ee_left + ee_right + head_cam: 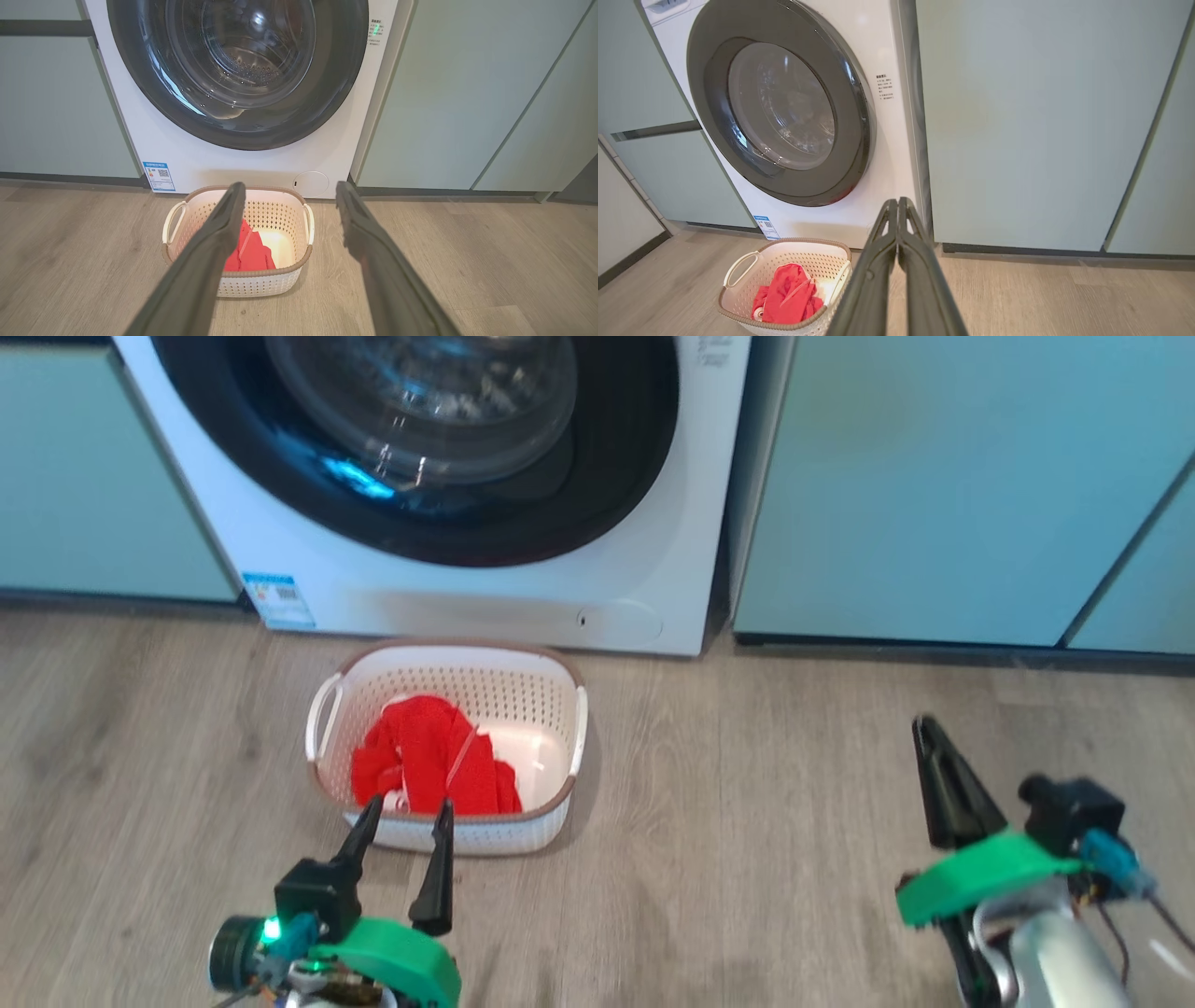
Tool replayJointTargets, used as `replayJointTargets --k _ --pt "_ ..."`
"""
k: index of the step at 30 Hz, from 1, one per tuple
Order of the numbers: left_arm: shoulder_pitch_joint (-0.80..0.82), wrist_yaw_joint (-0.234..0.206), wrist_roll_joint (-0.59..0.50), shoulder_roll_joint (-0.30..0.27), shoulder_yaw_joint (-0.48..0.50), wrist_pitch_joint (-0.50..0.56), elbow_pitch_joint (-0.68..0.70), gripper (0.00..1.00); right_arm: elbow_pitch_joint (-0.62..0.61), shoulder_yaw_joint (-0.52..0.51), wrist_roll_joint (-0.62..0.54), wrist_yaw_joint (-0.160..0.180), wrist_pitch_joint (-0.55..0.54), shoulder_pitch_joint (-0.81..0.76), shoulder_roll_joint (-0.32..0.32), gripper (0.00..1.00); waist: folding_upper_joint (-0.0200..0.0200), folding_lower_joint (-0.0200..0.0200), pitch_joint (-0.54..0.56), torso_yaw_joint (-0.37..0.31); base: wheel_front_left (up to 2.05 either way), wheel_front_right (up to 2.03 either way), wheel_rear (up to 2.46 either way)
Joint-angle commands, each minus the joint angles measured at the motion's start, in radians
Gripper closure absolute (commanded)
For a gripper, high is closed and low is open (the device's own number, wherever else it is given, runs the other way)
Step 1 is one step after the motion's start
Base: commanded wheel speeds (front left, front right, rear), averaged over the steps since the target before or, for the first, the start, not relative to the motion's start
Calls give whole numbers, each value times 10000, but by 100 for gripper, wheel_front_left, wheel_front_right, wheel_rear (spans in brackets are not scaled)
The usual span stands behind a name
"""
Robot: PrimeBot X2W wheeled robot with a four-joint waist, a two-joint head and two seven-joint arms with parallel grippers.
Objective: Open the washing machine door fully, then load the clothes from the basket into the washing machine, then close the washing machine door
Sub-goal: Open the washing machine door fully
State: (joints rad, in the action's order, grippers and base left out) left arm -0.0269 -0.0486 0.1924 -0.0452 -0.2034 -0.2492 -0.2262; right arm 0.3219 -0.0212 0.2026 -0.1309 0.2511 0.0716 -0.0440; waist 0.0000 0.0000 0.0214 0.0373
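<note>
A pale teal cabinet stands at the far left. Next to it is the washing machine, white-fronted, with a blue label low on its left and a small round panel low on its right. The washing machine door is shut flat against the front. Its black rim is glossy, and the steel drum shows through the domed glass.

On the wooden floor just in front of the machine sits the basket, upright. The clothes – a red heap with white trim – lie in its left half, leaving its pale base bare on the right.

The left end effector points at the basket with its two dark fingers spread wide and nothing between them. In the head view the tips overlap the basket's near rim, and in the left wrist view the left finger crosses in front of the clothes.

Further right comes bare floor, with a second teal cabinet behind it. The right end effector is well apart from the basket, over the floor – its fingers are pressed together tip to tip and hold nothing.
</note>
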Motion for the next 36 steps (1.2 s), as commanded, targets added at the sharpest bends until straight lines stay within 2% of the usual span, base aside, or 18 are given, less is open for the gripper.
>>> replayJointTargets --k 1,6,9,10,19,22,25,36 --pt "621 -82 -34 -51 229 -126 377 0 -364 246 72 2 107 806 -62 100 0 0 -317 244 0 0 0" --pt "1136 -72 91 -51 156 -126 631 0 -293 255 395 2 -5 2177 -66 100 0 0 -1502 613 0 0 0" --pt "1615 -28 137 -51 101 -126 799 0 -312 354 690 2 -377 3474 -380 100 0 0 -2389 829 0 0 0" --pt "1615 -28 137 -51 101 -126 799 0 -312 354 690 2 -377 3474 -380 100 0 0 -2389 829 0 0 0" --pt "2896 -54 437 -51 79 -126 1304 0 367 98 2843 2 -2111 7820 -1253 100 0 0 -4356 1524 0 0 0" --pt "3190 -92 599 -51 -79 -126 1401 0 871 85 3094 2 -2538 9145 -1516 100 0 0 -4840 1779 0 0 0" --pt "3406 -183 766 -51 -212 -126 1474 0 1480 -121 3652 2 -2974 10343 -1503 100 0 0 -5223 1986 0 0 0" --pt "3696 -304 1051 -51 -550 -126 1616 0 4412 -1265 5201 2 -4406 13581 -1148 100 0 0 -6008 2445 0 0 0"
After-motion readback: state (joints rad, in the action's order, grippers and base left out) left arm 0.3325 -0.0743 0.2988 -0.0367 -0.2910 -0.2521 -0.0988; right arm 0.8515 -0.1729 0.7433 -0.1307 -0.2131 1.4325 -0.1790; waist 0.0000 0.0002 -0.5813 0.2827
